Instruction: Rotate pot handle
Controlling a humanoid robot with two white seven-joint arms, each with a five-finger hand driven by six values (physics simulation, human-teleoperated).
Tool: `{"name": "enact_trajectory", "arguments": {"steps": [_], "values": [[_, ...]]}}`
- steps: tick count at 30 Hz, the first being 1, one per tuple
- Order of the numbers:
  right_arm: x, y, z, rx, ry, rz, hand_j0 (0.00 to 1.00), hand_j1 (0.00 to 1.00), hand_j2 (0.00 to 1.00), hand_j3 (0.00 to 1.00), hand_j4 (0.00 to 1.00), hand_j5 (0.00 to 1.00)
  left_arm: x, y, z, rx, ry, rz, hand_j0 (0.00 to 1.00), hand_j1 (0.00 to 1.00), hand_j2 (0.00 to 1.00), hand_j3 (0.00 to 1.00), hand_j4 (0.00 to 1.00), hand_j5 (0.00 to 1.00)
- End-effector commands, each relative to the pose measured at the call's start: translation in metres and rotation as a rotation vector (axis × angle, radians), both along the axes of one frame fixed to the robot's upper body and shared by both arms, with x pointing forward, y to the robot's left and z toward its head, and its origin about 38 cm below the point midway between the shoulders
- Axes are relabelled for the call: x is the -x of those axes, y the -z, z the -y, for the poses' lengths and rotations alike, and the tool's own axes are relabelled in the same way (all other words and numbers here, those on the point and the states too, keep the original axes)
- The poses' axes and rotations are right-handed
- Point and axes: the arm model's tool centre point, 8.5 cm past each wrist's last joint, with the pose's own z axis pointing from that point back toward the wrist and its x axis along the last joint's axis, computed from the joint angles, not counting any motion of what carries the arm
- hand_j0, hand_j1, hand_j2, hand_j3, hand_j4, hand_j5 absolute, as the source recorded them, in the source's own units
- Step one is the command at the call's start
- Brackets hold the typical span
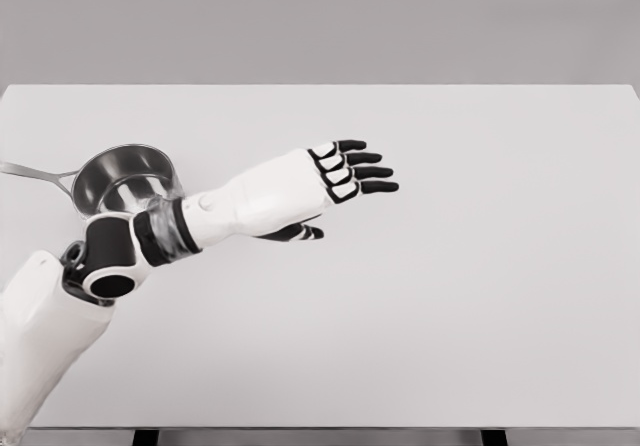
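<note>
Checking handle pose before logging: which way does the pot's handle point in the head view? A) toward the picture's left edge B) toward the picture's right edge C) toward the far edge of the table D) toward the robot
A: the handle runs from the pot out to the picture's left edge, while the left hand is open to the pot's right, not touching the handle.

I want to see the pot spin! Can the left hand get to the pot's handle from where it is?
Probably not straight away. The left hand is open and stretched out to the right, past the pot. The handle sticks out the pot's far left side, so the arm must pull back first.
</note>
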Motion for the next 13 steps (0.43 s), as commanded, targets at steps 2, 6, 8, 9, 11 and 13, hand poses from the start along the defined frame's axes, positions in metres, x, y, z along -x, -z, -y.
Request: {"name": "enact_trajectory", "arguments": {"steps": [2,6,8,9,11,13], "values": [[0.0001,0.0,0.0,0.0,0.001,0.0,1.0,1.0,1.0,1.0,1.0,1.0,0.0049,-0.0026,0.0227,0.052,0.033,-0.008,1.0,1.0,1.0,1.0,1.0,1.0],[0.001,-0.0001,0.0,0.0,0.001,-0.001,1.0,1.0,1.0,1.0,1.0,1.0,0.0047,-0.0021,0.0215,0.054,0.028,-0.009,1.0,1.0,1.0,1.0,1.0,1.0],[-0.0004,0.0,0.0001,0.0,0.001,0.002,1.0,1.0,1.0,1.0,1.0,1.0,0.0043,-0.0018,0.0198,0.052,0.024,-0.009,1.0,1.0,1.0,1.0,1.0,1.0],[0.0001,0.0,0.0,0.0,0.001,0.0,1.0,1.0,1.0,1.0,1.0,1.0,0.0039,-0.0018,0.0186,0.05,0.021,-0.008,1.0,1.0,1.0,1.0,1.0,1.0],[0.0001,0.0,0.0,0.0,0.001,0.0,1.0,1.0,1.0,1.0,1.0,1.0,0.0035,-0.0014,0.016,0.046,0.017,-0.009,1.0,1.0,1.0,1.0,1.0,1.0],[0.0001,0.0,0.0,0.0,0.001,0.0,1.0,1.0,1.0,1.0,1.0,1.0,0.0035,-0.0011,0.0156,0.047,0.015,-0.01,1.0,1.0,1.0,1.0,1.0,1.0]]}}
